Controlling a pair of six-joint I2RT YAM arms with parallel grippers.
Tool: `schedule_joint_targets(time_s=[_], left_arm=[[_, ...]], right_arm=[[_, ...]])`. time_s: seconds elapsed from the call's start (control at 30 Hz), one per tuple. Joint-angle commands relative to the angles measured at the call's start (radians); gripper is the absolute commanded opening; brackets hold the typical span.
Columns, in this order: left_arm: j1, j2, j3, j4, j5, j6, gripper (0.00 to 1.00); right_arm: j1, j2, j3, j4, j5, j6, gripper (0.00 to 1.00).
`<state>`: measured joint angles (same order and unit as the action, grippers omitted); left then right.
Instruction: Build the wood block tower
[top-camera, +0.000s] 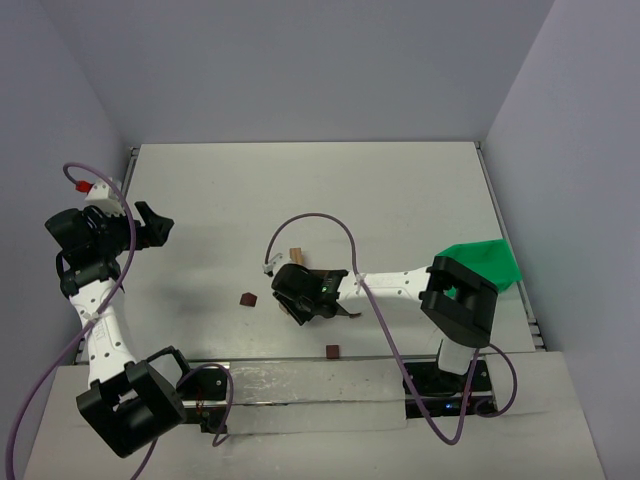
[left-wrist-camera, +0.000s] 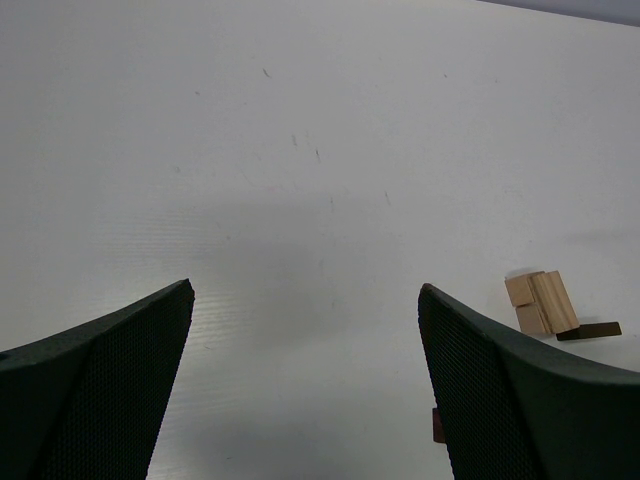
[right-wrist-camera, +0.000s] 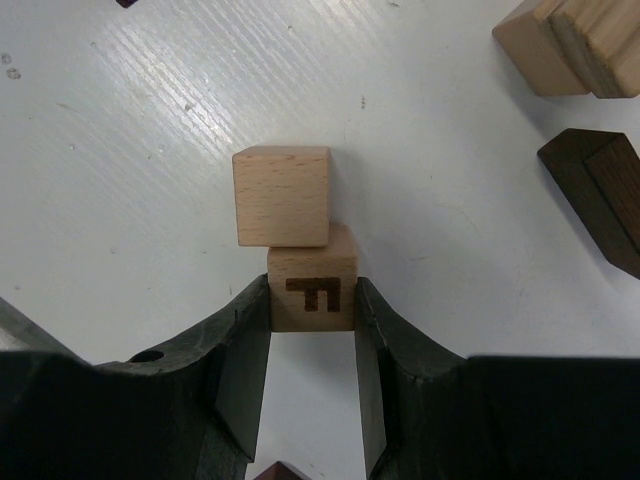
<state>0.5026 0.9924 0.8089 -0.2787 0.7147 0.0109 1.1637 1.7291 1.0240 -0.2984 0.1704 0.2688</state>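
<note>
Near the middle of the worktop (top-camera: 400, 190), a little toward the near edge: right gripper (right-wrist-camera: 312, 300), reaching in low from the right edge and pinching a light cube (right-wrist-camera: 311, 285) with a dark burnt mark on its facing side, one finger (right-wrist-camera: 245, 340) flat against each flank. Touching that cube on the side away from the gripper, shifted slightly sideways: a plain light cube (right-wrist-camera: 282, 195). Stacked on it or merely lying against it, cannot tell. Of the tower (right-wrist-camera: 295, 240), only these two cubes together.

Toward the far edge from the right gripper, loose: two light blocks (right-wrist-camera: 560, 40) side by side, with a dark brick (right-wrist-camera: 600, 195) just beside them, all apart from the pinched cube. More loose pieces in the overhead view: one dark cube (top-camera: 247, 299) on the left-edge side of the right gripper, another (top-camera: 332, 351) close to the near edge.

Over the left edge, about halfway back: left gripper (left-wrist-camera: 305, 288), spread wide, nothing between its fingers (left-wrist-camera: 110, 380), well apart from every block.

At the right edge, beside the right arm's elbow: a green cloth (top-camera: 485, 262).
</note>
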Motion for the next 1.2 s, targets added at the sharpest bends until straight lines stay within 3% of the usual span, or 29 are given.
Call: schedule_joint_targets(time_s=[0.0,0.2,0.33,0.47,0.57,0.7,0.8,0.93,1.1,1.17], left_arm=[[-0.009,0.000,0.021,0.045,0.000,-0.002,0.99],[-0.009,-0.001,0.017,0.044,-0.003,-0.002,0.99],[-0.010,-0.001,0.019,0.041,-0.001,-0.002,0.99],[-0.009,-0.001,0.018,0.042,0.000,-0.002,0.99],[-0.010,-0.003,0.016,0.042,-0.003,-0.002,0.99],[-0.010,-0.003,0.016,0.041,-0.001,-0.002,0.99],[-0.009,-0.003,0.016,0.041,-0.001,-0.002,0.99],[-0.010,-0.006,0.016,0.041,-0.001,-0.002,0.99],[-0.010,-0.011,0.012,0.041,-0.001,-0.002,0.99],[-0.010,-0.013,0.013,0.041,-0.005,-0.002,0.99]], right_arm=[[0.026,0.025,0.034,0.015,0.035,-0.006,0.00],[0.038,0.032,0.039,0.012,0.028,0.004,0.03],[0.042,0.033,0.040,0.018,0.039,-0.002,0.15],[0.042,0.034,0.044,0.015,0.043,-0.003,0.20],[0.042,0.038,0.046,0.015,0.048,-0.006,0.32],[0.042,0.041,0.052,0.012,0.054,-0.007,0.35],[0.042,0.046,0.059,0.009,0.057,-0.007,0.48],[0.042,0.044,0.059,0.013,0.059,-0.010,0.57],[0.042,0.021,0.056,0.020,0.058,-0.017,0.82],[0.042,0.004,0.060,0.021,0.051,-0.021,0.96]])
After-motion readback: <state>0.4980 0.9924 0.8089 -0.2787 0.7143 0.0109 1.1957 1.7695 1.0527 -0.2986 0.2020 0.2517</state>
